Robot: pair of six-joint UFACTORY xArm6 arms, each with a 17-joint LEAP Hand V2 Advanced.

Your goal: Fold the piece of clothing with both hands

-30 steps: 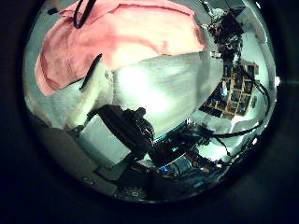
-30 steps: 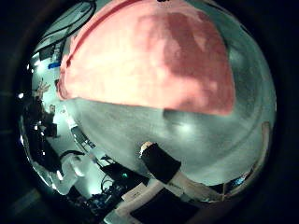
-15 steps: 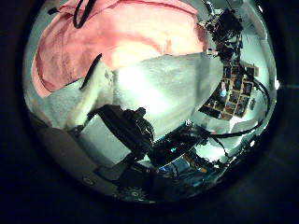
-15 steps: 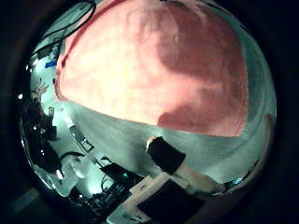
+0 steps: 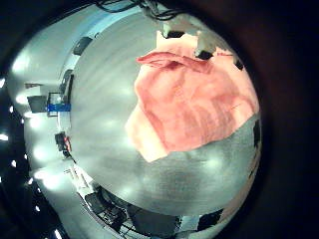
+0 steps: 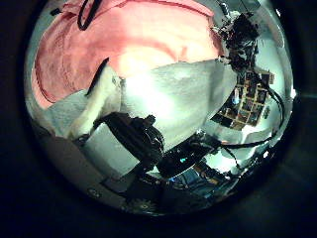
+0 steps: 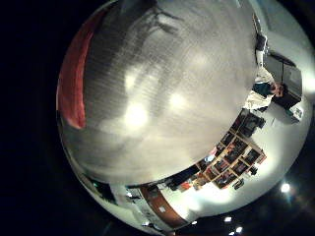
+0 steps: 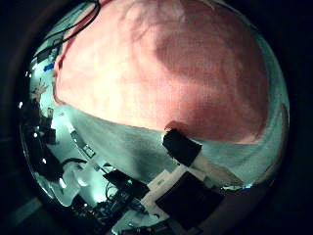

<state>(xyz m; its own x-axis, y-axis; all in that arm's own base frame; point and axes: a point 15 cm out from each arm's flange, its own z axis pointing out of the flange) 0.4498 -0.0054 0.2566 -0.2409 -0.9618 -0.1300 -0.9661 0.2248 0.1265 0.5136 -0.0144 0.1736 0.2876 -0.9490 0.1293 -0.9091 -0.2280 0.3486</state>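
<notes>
Lying rumpled on table (image 5: 110, 119) | pink garment (image 5: 194, 105) | no containers

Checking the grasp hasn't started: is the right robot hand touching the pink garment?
Cannot tell. The right thumb side palm view shows the pink garment close, but no contact.

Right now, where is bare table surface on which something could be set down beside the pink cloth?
The pink piece of clothing lies rumpled on the grey table. Bare table borders its edge in both little-finger views. Under the right palm the cloth crowds the view.
</notes>
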